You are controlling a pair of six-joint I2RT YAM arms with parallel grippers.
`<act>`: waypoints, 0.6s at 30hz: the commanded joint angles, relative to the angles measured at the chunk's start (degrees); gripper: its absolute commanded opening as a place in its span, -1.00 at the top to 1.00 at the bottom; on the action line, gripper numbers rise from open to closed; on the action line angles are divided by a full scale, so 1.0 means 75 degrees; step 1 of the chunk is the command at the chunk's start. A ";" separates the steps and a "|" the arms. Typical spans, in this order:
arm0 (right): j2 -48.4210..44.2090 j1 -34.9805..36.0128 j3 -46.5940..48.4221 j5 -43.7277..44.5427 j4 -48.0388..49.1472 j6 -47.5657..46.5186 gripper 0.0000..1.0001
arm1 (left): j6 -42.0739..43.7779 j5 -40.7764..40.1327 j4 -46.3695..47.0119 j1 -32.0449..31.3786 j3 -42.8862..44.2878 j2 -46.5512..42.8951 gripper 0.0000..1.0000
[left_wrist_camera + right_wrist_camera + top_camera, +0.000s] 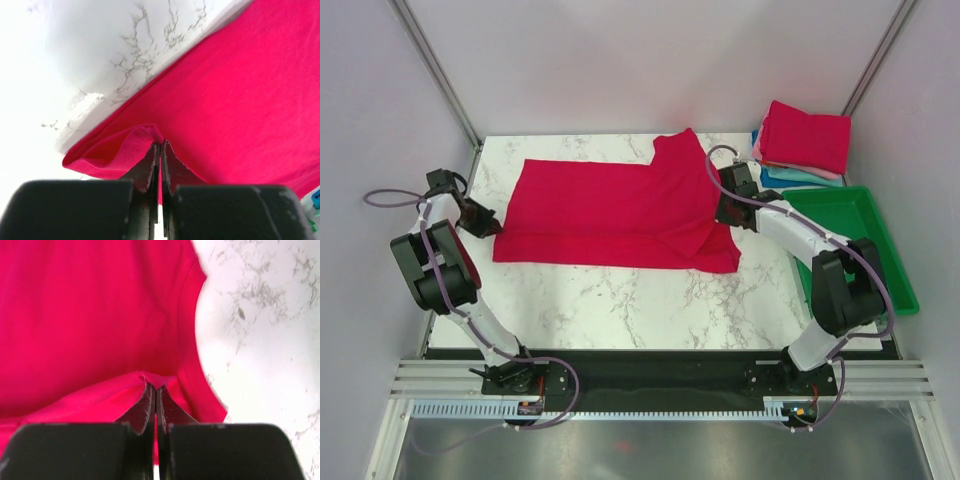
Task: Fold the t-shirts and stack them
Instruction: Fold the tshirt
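Note:
A crimson red t-shirt (610, 212) lies spread across the marble table, one sleeve sticking out at the back right. My left gripper (492, 226) is shut on the shirt's left edge; the wrist view shows the jaws pinching a fold of red cloth (135, 145). My right gripper (722, 214) is shut on the shirt's right edge, cloth bunched between its jaws (150, 380). A stack of folded t-shirts (804, 142), crimson on top with pink, teal and blue under it, sits at the back right.
A green plastic tray (888, 262) stands at the right, beside the right arm. Bare marble table (620, 305) lies between the shirt and the near edge. Grey walls and metal posts close the back and sides.

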 commanded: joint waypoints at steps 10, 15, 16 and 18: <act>0.1329 -0.1248 0.1809 -0.0992 0.0340 -0.0574 -0.46 | 0.0493 0.0588 -0.0525 -0.0147 0.0568 -0.0557 -0.55; 0.0239 -0.1156 0.0794 -0.2172 0.0643 -0.0328 -0.51 | 0.0622 0.0576 -0.0302 -0.0451 -0.0672 -0.2362 -0.57; -0.0169 -0.0981 0.0499 -0.2327 0.0807 -0.0095 -0.50 | 0.0669 0.0541 -0.0255 -0.0765 -0.0838 -0.2573 -0.57; -0.0500 -0.0641 -0.0249 -0.2515 0.1194 0.0105 -0.46 | 0.0845 0.0506 -0.0103 -0.1107 -0.1365 -0.3125 -0.57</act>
